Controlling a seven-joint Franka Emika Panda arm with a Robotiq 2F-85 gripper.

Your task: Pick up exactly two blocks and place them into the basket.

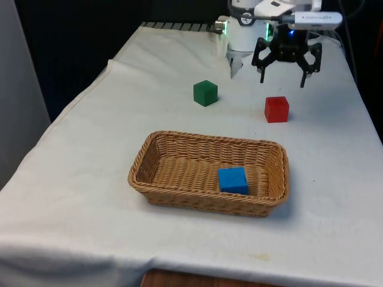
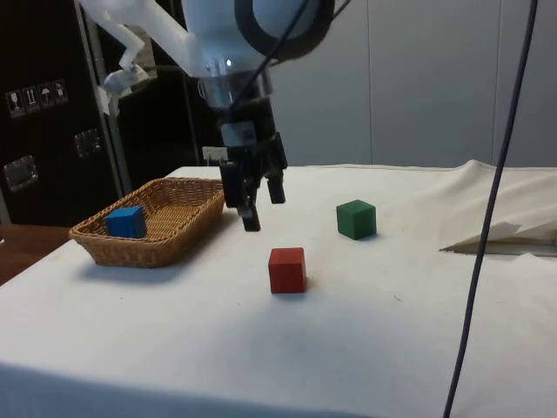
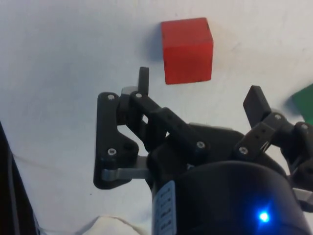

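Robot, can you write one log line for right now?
gripper: open, empty | blue block: in basket | red block, green block: on table

Open cloth around the red block [image 1: 276, 109]

Bare table cloth [image 1: 335, 155] on every side of it; the green block [image 1: 205, 93] and basket [image 1: 157, 180] stand well apart, with nothing between.

White arm [image 2: 218, 35], black screw-studded hand [image 1: 283, 78]

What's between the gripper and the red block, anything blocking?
Nothing visible. The gripper hangs open roughly above the red block. The green block sits off to the front view's left, clear of that path.
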